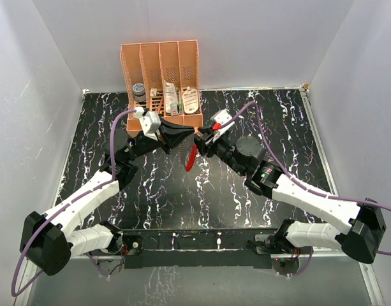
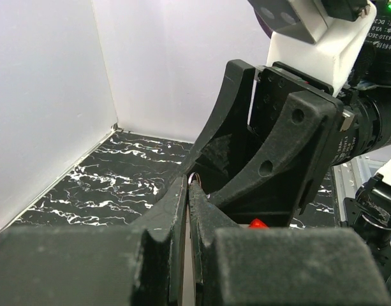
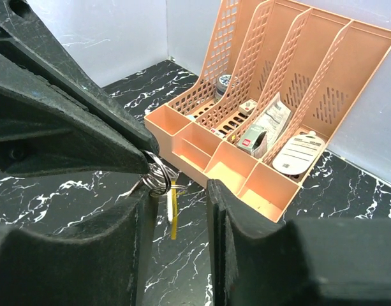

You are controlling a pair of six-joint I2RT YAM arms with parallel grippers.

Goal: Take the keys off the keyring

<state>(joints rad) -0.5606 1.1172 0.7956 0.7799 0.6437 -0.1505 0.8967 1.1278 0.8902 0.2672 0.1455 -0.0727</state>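
My left gripper is held above the table, shut on the thin wire keyring; its tips pinch the ring in the right wrist view. From the ring a thin yellowish key hangs down edge-on. The red-and-white tag dangles below both grippers, and a bit of its red shows past my left fingers. My right gripper faces the left one tip to tip and is open, with the key hanging in the gap between its fingers. In the top view the right gripper sits just right of the ring.
An orange rack with several slots stands at the back of the black marbled table, just behind the grippers. It holds small packets and a white oval item. White walls close in the left, back and right sides.
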